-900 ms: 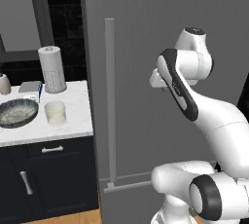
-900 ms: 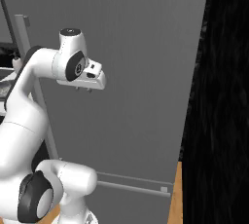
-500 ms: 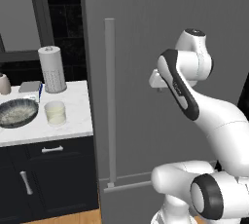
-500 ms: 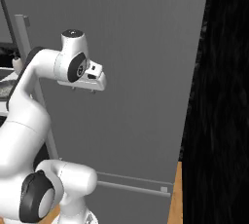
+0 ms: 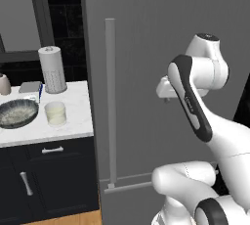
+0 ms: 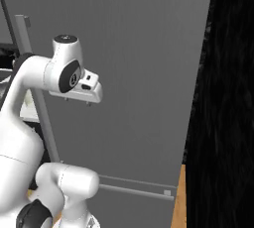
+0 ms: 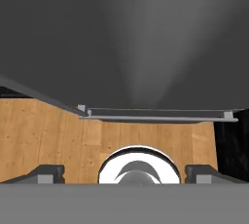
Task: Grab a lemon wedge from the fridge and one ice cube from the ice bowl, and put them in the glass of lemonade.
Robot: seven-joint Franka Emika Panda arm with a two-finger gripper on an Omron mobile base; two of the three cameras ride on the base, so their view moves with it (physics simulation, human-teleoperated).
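- The room is a kitchen with a wood floor [image 7: 48, 140] and a white counter [image 5: 73, 121] on the left.
- Under the counter are dark cabinets [image 5: 49, 180] with two pale handles that I can count.
- One big dark grey fridge [image 5: 146, 48] stands right beside the counter. Its door is shut.
- One long grey bar handle [image 5: 111, 101] runs up and down the fridge door, near its left edge.
- One ice bowl [image 5: 17, 113] sits on the counter. It is wide and pale inside.
- One glass of lemonade [image 5: 55, 114] stands upright just beside the bowl, on its right.
- One tall white paper roll [image 5: 52, 70] stands behind the glass.
- One small beige bottle [image 5: 4, 84] stands at the far left, cut by the edge.
- One flat grey thing [image 5: 30, 87] lies between the bottle and the roll. I cannot tell what it is.
- One gripper [image 7: 124, 172] points down at the floor in front of the fridge door. Its two tips [image 7: 47, 172] sit far apart and hold nothing.
- In the left base view the hand [image 5: 166, 88] hangs in front of the door, to the right of the bar handle, not touching it.
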